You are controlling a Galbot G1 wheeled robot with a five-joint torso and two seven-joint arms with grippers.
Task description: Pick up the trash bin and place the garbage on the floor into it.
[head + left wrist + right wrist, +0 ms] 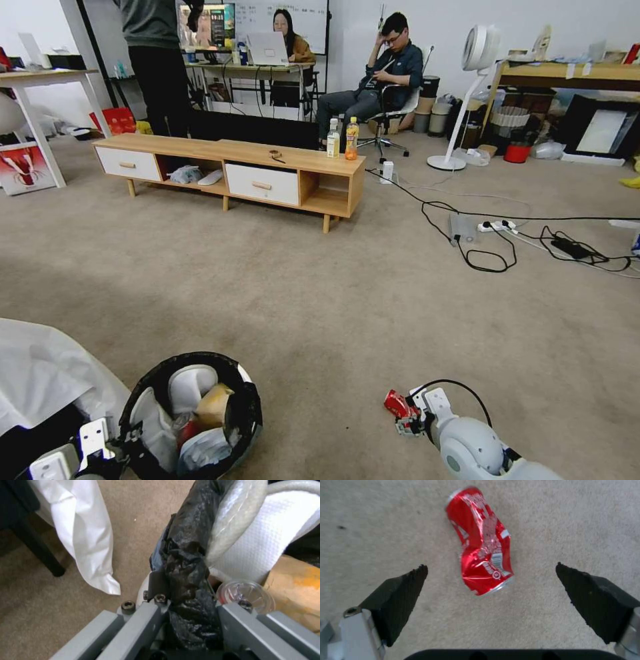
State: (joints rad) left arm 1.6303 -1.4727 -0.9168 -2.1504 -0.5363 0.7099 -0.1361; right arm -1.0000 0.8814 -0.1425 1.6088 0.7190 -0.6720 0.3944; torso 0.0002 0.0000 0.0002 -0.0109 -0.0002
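A crushed red can is left flat on the carpet, between and just beyond the wide-open fingers of the right gripper, ready to be straddled. The bin is kept close by, its bag-covered rim clamped by the left gripper.

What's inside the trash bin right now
In the trash bin: crumpled white tissues, a brown paper bag, something red and a clear plastic cup. Anything underneath is covered.
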